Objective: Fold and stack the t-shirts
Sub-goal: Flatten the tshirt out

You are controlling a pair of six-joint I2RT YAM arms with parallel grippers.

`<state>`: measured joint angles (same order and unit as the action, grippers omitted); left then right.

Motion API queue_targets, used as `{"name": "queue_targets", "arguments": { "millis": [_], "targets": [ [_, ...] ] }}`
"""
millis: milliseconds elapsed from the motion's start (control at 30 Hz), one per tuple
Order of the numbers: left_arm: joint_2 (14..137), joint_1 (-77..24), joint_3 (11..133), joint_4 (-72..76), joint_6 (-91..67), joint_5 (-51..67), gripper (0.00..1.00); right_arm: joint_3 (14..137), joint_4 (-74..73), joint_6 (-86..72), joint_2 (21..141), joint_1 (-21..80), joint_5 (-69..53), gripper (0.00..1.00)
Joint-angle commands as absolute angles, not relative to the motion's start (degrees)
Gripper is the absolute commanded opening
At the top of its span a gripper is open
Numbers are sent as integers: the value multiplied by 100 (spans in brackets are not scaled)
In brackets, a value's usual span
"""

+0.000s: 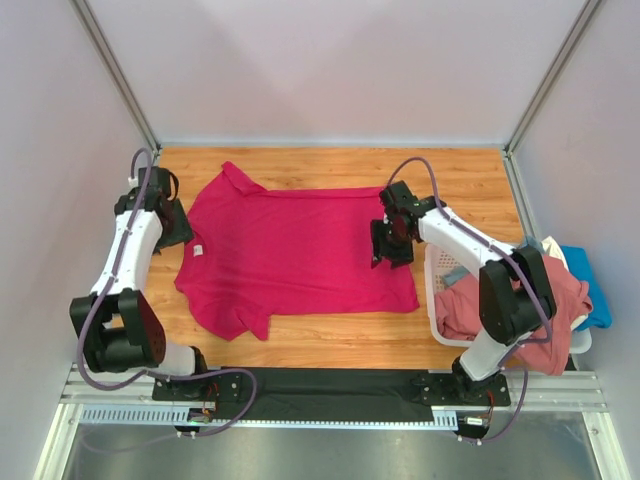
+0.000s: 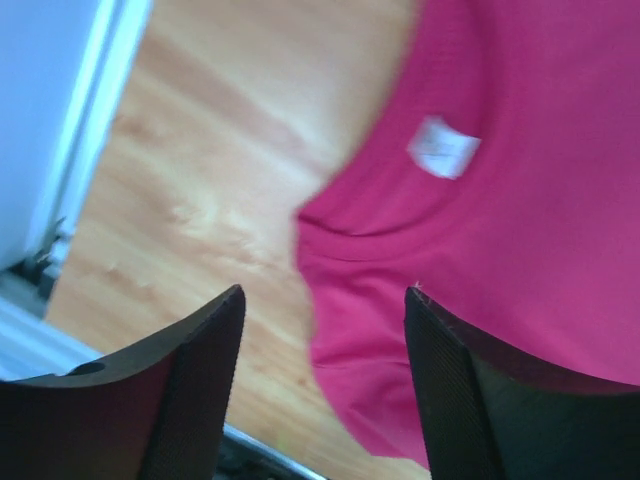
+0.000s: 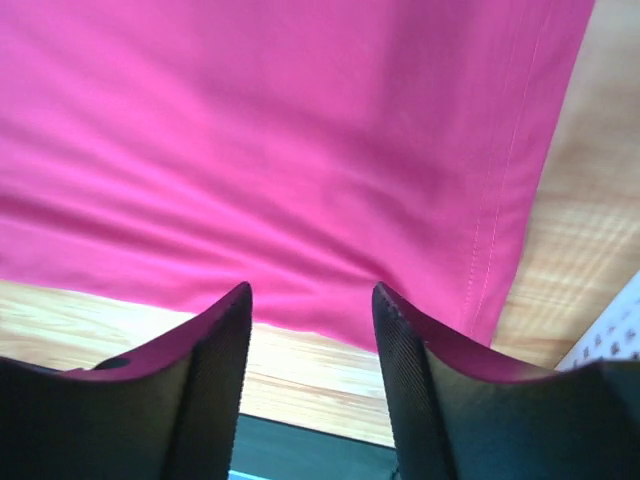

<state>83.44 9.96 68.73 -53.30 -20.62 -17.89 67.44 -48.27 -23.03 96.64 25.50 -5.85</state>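
Both pairs of fingers stand apart, holding nothing. The left gripper (image 2: 325,295) hangs over the collar, near the neck label (image 2: 443,147), of the magenta-red t-shirt (image 1: 300,250); the right gripper (image 3: 311,290) hangs over its hem. That shirt lies spread flat and unfolded on the wooden table (image 1: 470,180). The dusty pink t-shirt (image 1: 470,305), blue t-shirt (image 1: 598,290) and whitish t-shirt (image 1: 555,250) are heaped in and over the white lattice basket (image 1: 438,290). With no fold and no stack, I judge the task barely begun.

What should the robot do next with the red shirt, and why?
Probably lower both tools to pinch the edges for a fold: the magenta shirt lies flat, with the left tool by the collar and right tool by the hem open and empty.
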Motion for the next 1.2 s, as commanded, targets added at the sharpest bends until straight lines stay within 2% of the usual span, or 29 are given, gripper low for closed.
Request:
{"name": "queue_targets", "arguments": {
  "millis": [0, 133, 267, 467, 667, 833, 900, 967, 1067, 1167],
  "targets": [
    [8086, 721, 7014, -4959, -1829, -557, 69, 7443, -4781, -2259, 9560, 2593, -352, 55],
    [8805, 362, 7040, -4150, -1758, 464, 70, 8348, -4624, -2162, 10457, 2575, 261, 62],
    [9895, 132, 7321, -3982, -1933, 326, 71, 9375, -4650, -2057, 11389, 2540, 615, 63],
    [10958, 114, 7768, -3770, -2171, 457, 71, 9773, -4281, -2030, 12146, 2347, 835, 63],
    [12233, 62, 9042, -4060, -2039, 738, 71, 10624, -4499, -1978, 13120, 1969, 993, 63],
    [13383, 18, 10931, -4831, -1995, 748, 71, 12361, -5378, -1802, 14255, 1565, 1317, 64],
    [13404, 18, 11397, -5097, -2030, 476, 73, 12769, -5658, -1644, 14493, 1468, 1397, 64],
    [12983, 18, 11269, -5001, -2083, 107, 76, 13139, -5783, -1478, 14450, 1459, 1424, 64],
    [12123, 18, 10733, -5001, -2206, -447, 77, 13149, -5967, -1573, 14013, 1494, 1354, 65],
    [10832, 26, 9227, -4844, -2346, -931, 77, 12362, -5802, -1766, 13092, 1669, 1169, 71]
  ]
}}
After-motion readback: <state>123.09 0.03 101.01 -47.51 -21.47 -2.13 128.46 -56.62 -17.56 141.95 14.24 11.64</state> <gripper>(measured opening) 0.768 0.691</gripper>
